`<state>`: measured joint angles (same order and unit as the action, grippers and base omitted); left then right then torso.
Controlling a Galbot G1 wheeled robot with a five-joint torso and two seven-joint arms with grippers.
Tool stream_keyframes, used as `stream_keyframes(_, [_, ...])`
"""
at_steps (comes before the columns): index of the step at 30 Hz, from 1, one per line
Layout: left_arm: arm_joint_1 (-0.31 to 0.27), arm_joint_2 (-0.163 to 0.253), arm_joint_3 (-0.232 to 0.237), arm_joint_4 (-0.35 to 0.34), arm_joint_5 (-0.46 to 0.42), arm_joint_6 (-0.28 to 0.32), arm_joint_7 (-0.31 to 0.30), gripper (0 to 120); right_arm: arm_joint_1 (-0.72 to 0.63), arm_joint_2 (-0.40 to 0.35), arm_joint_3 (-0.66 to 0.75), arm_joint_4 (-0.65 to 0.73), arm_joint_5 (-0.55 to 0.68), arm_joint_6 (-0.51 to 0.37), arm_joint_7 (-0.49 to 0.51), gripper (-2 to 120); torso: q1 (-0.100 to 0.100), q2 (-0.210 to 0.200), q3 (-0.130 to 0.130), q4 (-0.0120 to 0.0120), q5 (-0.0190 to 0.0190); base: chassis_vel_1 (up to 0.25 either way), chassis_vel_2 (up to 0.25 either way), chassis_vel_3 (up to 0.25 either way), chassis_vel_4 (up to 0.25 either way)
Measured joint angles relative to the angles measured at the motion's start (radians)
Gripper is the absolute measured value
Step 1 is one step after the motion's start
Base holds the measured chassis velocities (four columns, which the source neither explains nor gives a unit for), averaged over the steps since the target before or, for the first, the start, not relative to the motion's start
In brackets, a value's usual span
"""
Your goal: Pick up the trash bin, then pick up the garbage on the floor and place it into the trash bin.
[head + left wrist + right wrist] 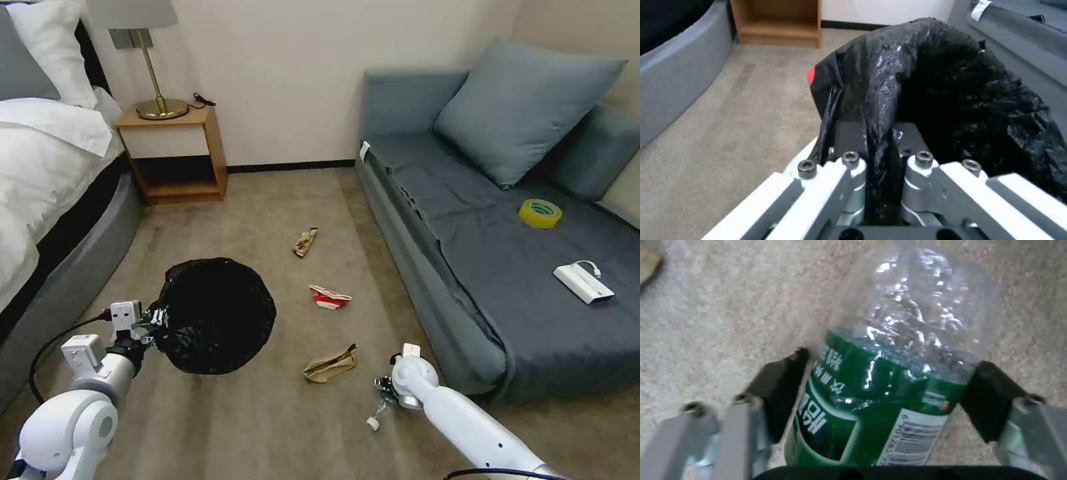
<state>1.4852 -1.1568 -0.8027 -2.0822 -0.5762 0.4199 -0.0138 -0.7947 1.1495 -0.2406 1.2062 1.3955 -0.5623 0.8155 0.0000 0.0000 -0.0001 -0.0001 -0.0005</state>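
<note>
1. Bin (220,313): held up off the floor (267,413) at 9 o'clock from the carton (328,297), mouth turned up toward the head camera.
2. Left gripper (157,319) at the bin's 9 o'clock edge, clenched tight on the rim and the black bag.
3. Probably light but floppy at the top. Crinkly, slippery bag, so a pinch through bag and rim together, as here, looks like the safest hold. Too wide to grab around the middle.
4. Bottle (907,323): lying on the floor at about 4 o'clock from the bin, close to the sofa, cap (373,421) pointing to 7 o'clock.
5. Right gripper (385,393) down over the bottle, one pad on each side of the green label, closing on it across the middle.
6. Looks empty, so very light. Thin, smooth, easy to squash and easy to slip. Best held on the label part, gently, not on the bare clear end.
7. Wrapper (305,242): at 1 o'clock from the bin. Thin and flat, hard to get under; pinch a raised edge.
8. Carton: red and white, crushed, at 3 o'clock from the bin. A bit stiff; pinch a fold.
9. Paper bag (330,365): brown, crumpled, soft, between bin and bottle. Pinch the bunched top.
10. Count: one bin. Four bits of garbage: one bottle, one wrapper, one carton, one paper bag. None seen in the bin yet.
</note>
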Motion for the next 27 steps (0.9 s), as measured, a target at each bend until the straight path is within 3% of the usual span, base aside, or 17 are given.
stream_keyframes(1, [0.0, 0.0, 0.0, 0.0, 0.0, 0.0, 0.0, 5, 0.0, 0.0, 0.0, 0.0, 0.0, 0.0, 0.0, 73, 0.0, 0.0, 0.0, 0.0, 0.0, 0.0, 0.0, 0.0, 0.0])
stream_keyframes(5, [-0.005, 0.003, 0.0, 0.007, -0.001, -0.001, 0.002, 5, -0.003, 0.003, 0.001, -0.004, -0.019, 0.008, -0.02, 54, 0.0, 0.001, 0.0, -0.0002, -0.0001, 0.0, 0.0, 0.0, 0.0])
stream_keyframes(20, [0.004, 0.002, -0.006, -0.002, -0.012, 0.004, 0.001, 5, -0.031, -0.034, 0.003, 0.058, -0.028, 0.027, -0.028, 21, 0.0, 0.0, 0.0, 0.0002, 0.001, 0.0, 0.0, 0.0, 0.0])
stream_keyframes(27, [0.016, -0.003, -0.008, 0.001, -0.017, 0.005, 0.0, 5, -0.041, -0.065, 0.017, 0.098, -0.05, 0.041, -0.034, 19, 0.0, 0.0, 0.0, 0.0, 0.0007, 0.0, 0.0, 0.0, 0.0])
